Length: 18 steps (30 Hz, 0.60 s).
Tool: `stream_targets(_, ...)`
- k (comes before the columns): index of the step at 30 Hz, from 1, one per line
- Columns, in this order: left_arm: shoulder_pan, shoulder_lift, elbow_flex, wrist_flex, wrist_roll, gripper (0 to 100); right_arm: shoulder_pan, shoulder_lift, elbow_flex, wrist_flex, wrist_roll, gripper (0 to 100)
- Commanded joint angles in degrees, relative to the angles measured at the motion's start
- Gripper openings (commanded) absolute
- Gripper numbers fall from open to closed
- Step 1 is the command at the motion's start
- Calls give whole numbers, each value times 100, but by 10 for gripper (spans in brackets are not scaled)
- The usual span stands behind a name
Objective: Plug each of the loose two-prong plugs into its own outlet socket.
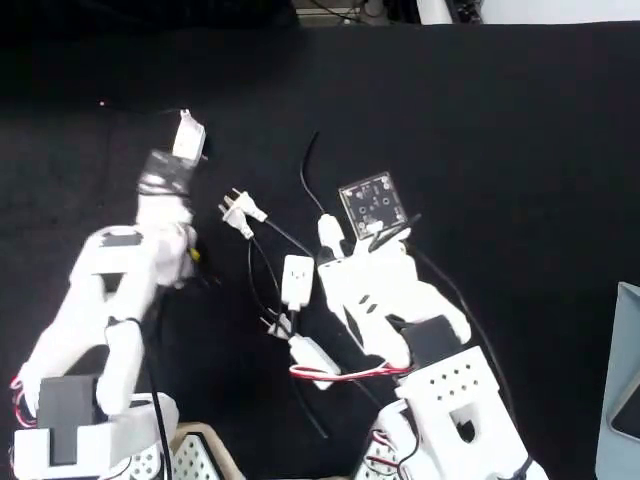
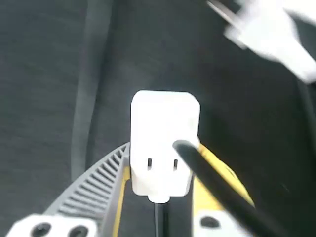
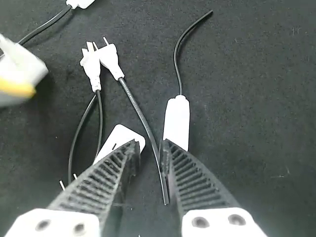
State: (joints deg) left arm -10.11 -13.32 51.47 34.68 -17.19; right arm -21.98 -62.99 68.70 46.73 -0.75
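While we are holding one outlet socket (image 2: 165,123) clamped in the left gripper (image 2: 162,160), the right gripper (image 3: 149,144) is hanging narrowly parted and gripping nothing, with a black cable (image 3: 142,118) running below its fingers. Two loose plugs (image 3: 111,60) are lying on the table (image 3: 256,74) just ahead of its fingertips, probably touching. Closing now, we would be catching neither that cable nor the plugs.

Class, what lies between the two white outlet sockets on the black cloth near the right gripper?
In the right wrist view, a thin black cable from a white two-prong plug runs between one white outlet socket and the other.
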Motion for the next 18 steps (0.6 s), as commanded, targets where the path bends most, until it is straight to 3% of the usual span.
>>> stream_targets(1, -576, 9, -936, -229, 0, 47, 79, -84, -22, -97, -26, 71)
stream_targets(10, -681, 563, -2132, -193, 18, 61, 70, -84, -22, -97, -26, 71)
stream_targets(18, -725, 2224, -3407, -185, 105, 242, 53, -84, 66, -132, -26, 71)
